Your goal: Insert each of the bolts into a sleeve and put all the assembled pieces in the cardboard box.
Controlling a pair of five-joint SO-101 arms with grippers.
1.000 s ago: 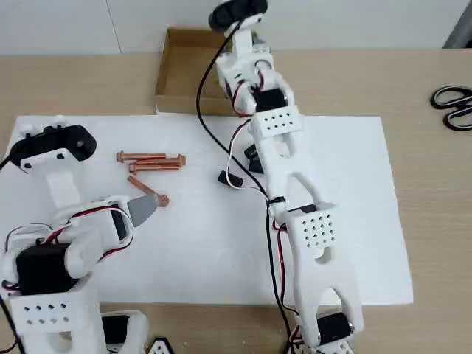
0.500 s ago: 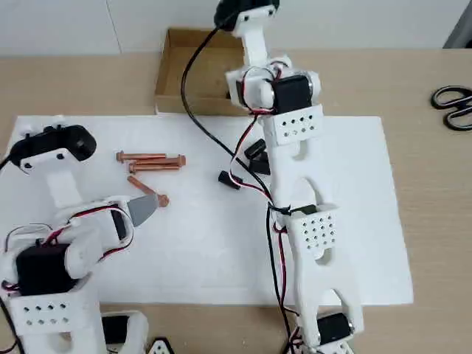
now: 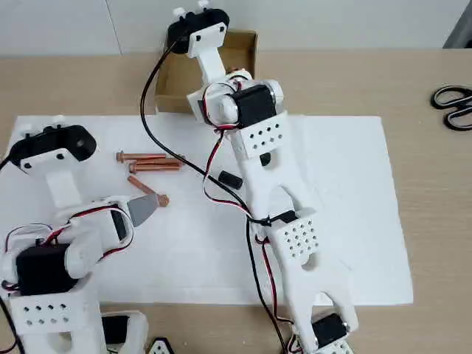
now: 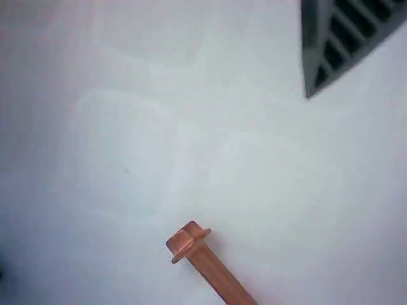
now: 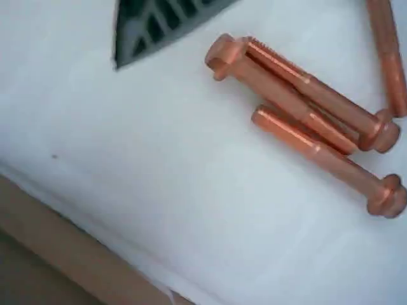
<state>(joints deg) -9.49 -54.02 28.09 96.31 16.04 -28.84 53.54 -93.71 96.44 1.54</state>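
Observation:
Four copper bolts lie on the white sheet [image 3: 354, 221]: three side by side [image 3: 147, 158] and one apart [image 3: 147, 189]. My left gripper [image 3: 144, 209] rests at the lone bolt's head [image 4: 188, 240], and its grey tip [image 4: 343, 38] stands off from that head. My right arm [image 3: 254, 125] stretches up the table to the near corner of the cardboard box [image 3: 164, 81]. The right gripper [image 5: 159, 19] hovers just above the sheet beside the three bolts [image 5: 299, 95], near the sheet's edge. In the high view the arm covers it.
A small black piece [image 3: 230, 179] lies on the sheet beside the right arm, with black cable looping over it. Scissors [image 3: 453, 103] sit at the table's far right. The sheet's right edge is bare.
My right arm has swung left, away from over the box and toward the three bolts. The left arm and the bolts have stayed put.

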